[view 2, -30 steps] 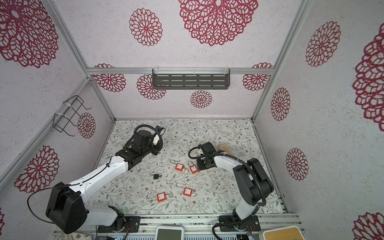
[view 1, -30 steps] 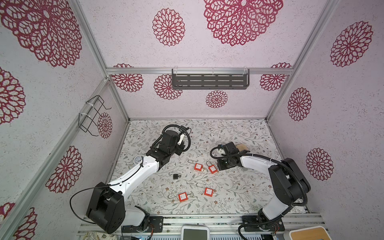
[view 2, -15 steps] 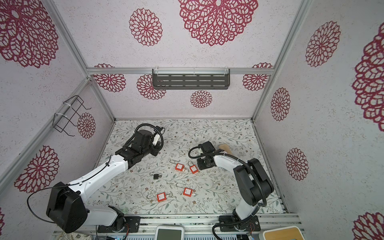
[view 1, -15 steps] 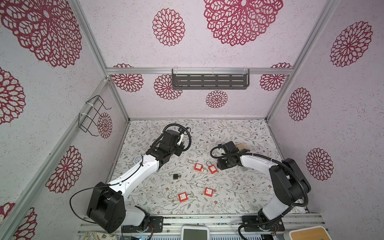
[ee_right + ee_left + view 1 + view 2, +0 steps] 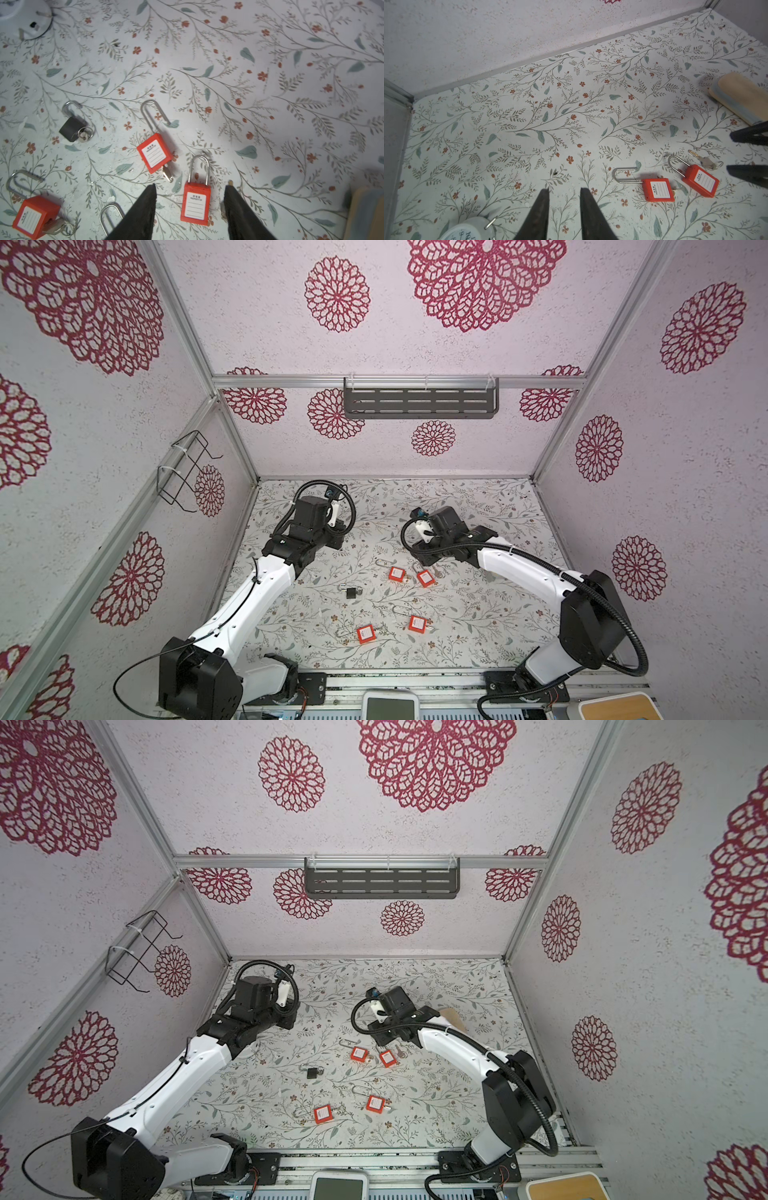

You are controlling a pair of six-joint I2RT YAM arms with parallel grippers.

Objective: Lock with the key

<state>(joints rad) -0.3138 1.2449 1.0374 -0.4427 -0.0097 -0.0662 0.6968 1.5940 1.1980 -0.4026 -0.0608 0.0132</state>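
Right of mid-frame from above, the right hand stands spread and empty, in the air above a red padlock that lies on the worktop. Left hand hangs narrowly parted, holding nothing.

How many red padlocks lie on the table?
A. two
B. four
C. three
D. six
B: a top view shows four red padlocks lying on the table; the black padlock is a fifth lock and does not count.
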